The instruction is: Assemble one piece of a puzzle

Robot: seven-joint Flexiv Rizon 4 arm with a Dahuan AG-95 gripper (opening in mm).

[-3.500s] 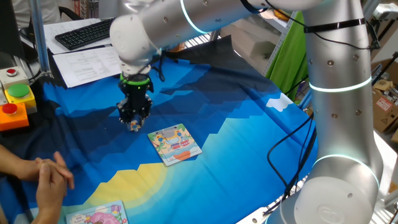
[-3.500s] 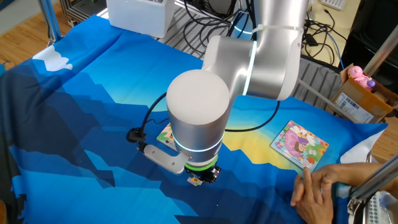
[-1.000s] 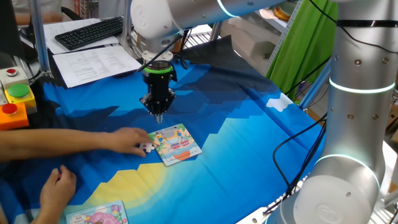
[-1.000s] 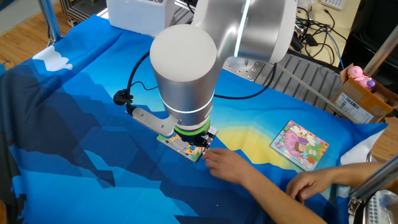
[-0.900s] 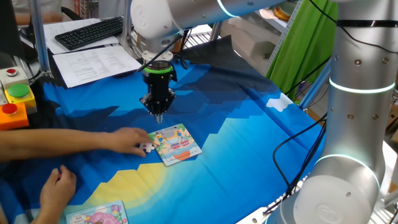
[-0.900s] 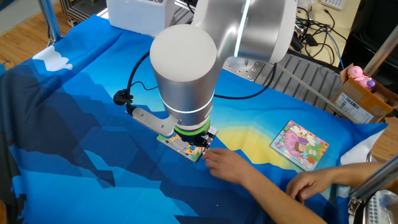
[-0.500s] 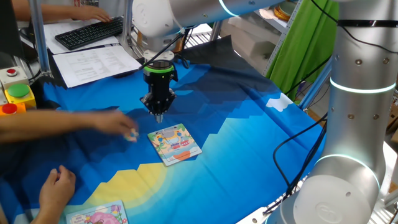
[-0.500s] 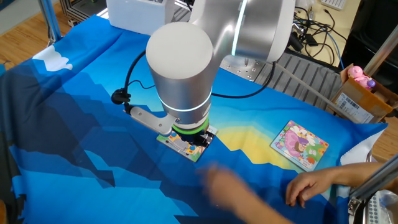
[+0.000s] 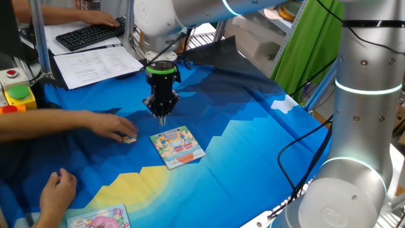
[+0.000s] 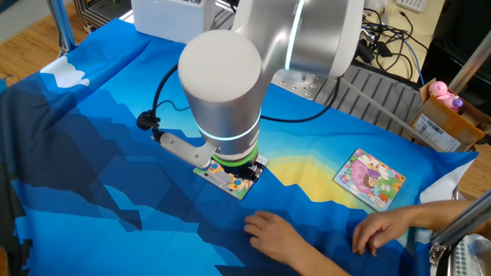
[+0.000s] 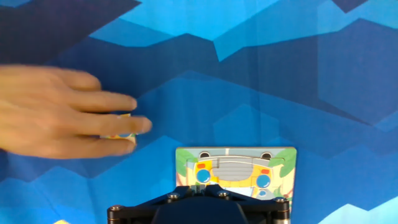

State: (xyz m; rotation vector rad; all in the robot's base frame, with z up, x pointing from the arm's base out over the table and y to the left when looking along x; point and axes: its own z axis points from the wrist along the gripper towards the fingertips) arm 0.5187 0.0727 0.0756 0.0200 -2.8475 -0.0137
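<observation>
1. On the left of the worktop, a person's hand now rests on the blue cloth with the small tan piece under its fingertips. Moments earlier that same hand was beside the puzzle, pulling the piece away from it. The hand view confirms it: the fingers cover the piece, which lies near the board's corner but apart from it.

2. At centre, the robot hand hangs just above the far edge of the puzzle, where it has stayed over the last second. Its tips look drawn together and grip nothing, though no view shows them sharply enough to be certain.

3. The puzzle itself has not moved on the worktop, and in the hand view it shows a pale blank notch in its upper middle.

4. At the near left, the second, pink board sits untouched, well apart.

5. What it means: the piece is loose again and out of its slot, so the job appears to be restarting. The robot likely must wait for the person to withdraw, then fetch the piece from the left.
</observation>
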